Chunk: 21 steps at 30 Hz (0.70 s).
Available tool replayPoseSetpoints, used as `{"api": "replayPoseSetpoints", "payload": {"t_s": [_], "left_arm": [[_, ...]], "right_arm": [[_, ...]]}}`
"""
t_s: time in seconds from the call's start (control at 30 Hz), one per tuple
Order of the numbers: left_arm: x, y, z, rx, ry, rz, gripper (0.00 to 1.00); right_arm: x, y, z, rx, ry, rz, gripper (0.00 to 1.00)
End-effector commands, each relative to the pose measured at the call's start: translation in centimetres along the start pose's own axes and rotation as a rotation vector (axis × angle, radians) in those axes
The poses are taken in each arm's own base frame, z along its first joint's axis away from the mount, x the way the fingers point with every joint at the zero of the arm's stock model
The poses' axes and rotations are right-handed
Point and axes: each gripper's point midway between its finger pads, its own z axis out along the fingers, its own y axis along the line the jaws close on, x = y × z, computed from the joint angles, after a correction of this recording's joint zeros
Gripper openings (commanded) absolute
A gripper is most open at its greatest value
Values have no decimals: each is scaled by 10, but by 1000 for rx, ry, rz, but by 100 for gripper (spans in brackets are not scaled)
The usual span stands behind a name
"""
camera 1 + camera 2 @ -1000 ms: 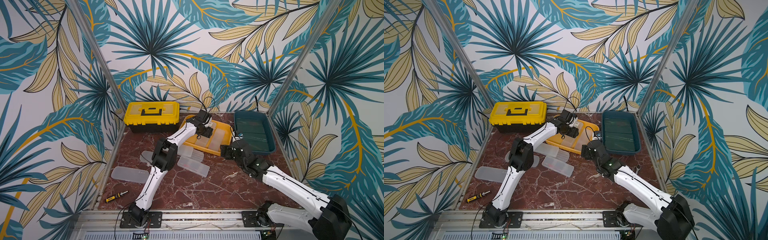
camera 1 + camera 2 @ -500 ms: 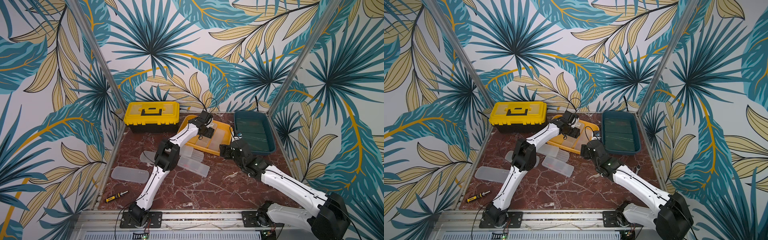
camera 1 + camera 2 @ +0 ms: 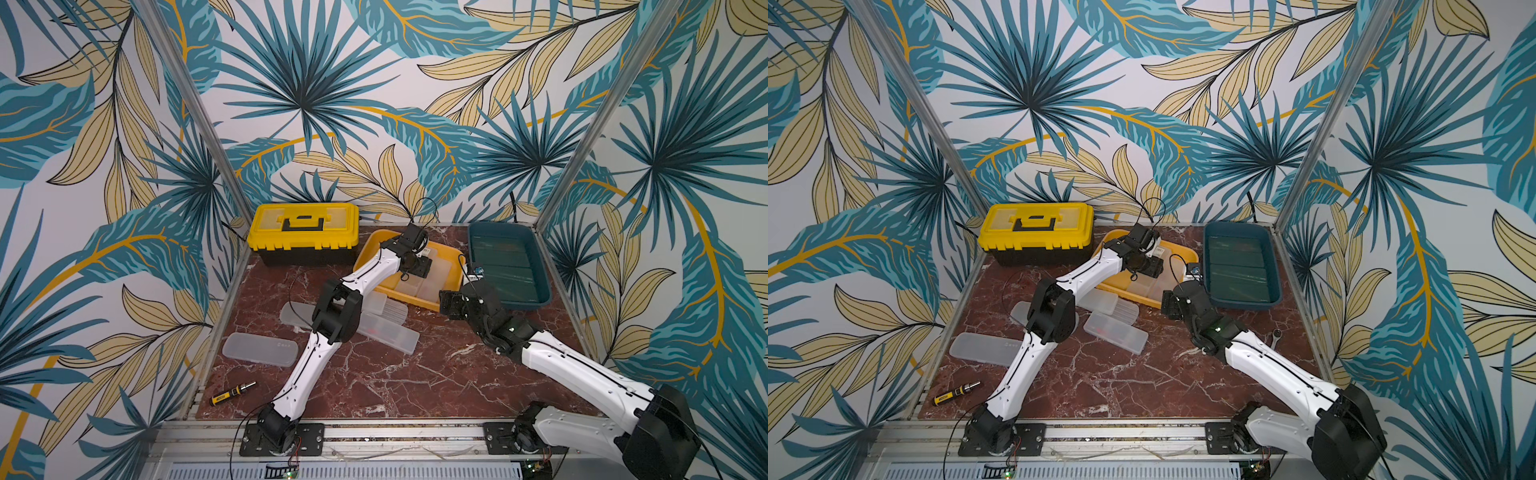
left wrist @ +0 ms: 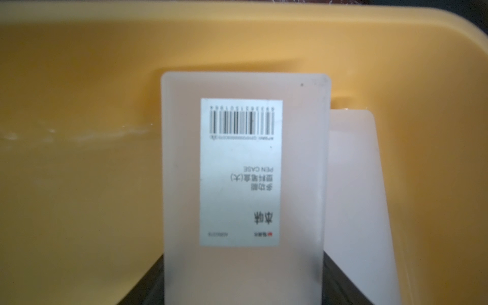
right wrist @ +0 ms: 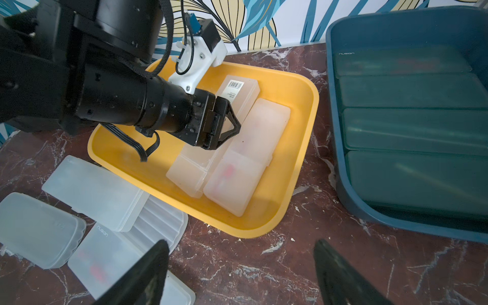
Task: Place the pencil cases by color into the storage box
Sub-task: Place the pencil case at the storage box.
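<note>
Along the tabletop's left edge and toward its middle, several frosted pencil cases [image 5: 92, 190] lie loose, some overlapping. One lies alone near the left edge [image 3: 259, 349]. These are what remains to sort.

At the back edge, in the middle, sits the yellow tray [image 5: 302, 158]. My left gripper [image 5: 236, 126] is down inside it, jaws closed on the barcode-stickered frosted case [image 4: 243, 171]. That case runs lengthwise beside one frosted one already in the tray [image 5: 261, 126]. I cannot tell whether its far end rests fully on the tray floor.

So I judge this to be the set-down of a frosted case with its own colour. The next move calls for opening the jaws just enough to let go. After that I should lift straight up, so the fingers do not drag the case or nudge its neighbour.

My right gripper [image 5: 240, 244] hangs empty, jaws wide, over bare tabletop just in front of the yellow tray. It is close to my left arm, so I should mind that gap when I withdraw.

In the back right corner, the dark green tray [image 5: 333, 118] holds four dark green cases [image 5: 412, 89] side by side. That colour looks finished.
</note>
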Motion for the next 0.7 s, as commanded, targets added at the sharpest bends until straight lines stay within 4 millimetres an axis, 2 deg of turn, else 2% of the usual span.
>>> {"api": "replayPoseSetpoints", "payload": {"t_s": [0.0,0.43,0.67], "left_arm": [[-2,2,8,-12,-12,-4,71],[-3,0,8,8,-10,-6,76],[-17,-13,-9,63,-41,-17,84]], "right_arm": [[5,-4,-1,5,-2,-8,86],[7,-8,-5,5,-9,-9,86],[5,-8,-5,4,-14,-10,86]]}}
